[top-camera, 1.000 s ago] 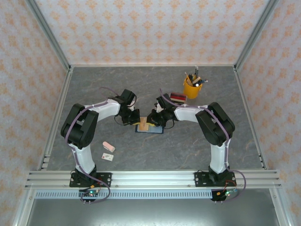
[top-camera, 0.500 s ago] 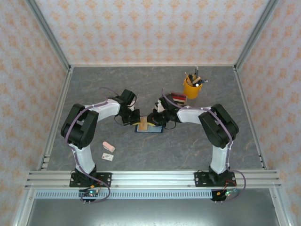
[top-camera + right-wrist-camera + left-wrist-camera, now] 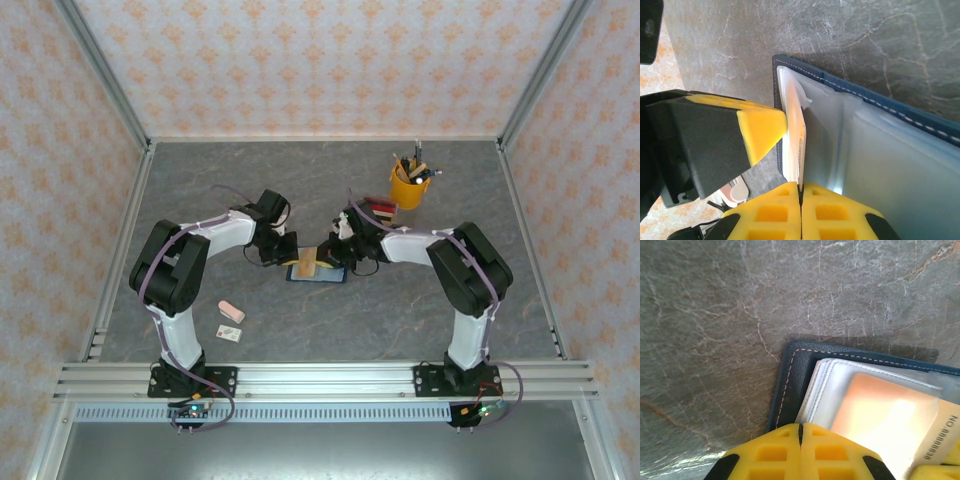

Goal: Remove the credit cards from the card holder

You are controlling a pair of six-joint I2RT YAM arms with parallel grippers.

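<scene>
- Right gripper [image 3: 801,189]: fingers closed flat on the tan-orange credit card [image 3: 796,145], which stands edge-on between them, partly inside a clear sleeve [image 3: 840,150].
- Left gripper [image 3: 800,430]: fingers closed together with no gap. Whether anything is pinched cannot be told. Its tip sits at the card holder's edge, just beside the card held by the right gripper.
- Card holder [image 3: 789,385]: lies open directly under and ahead of both grippers, navy cover down on the tabletop [image 3: 715,315].
- Yellow pen cup [image 3: 408,188]: well beyond the right gripper.
</scene>
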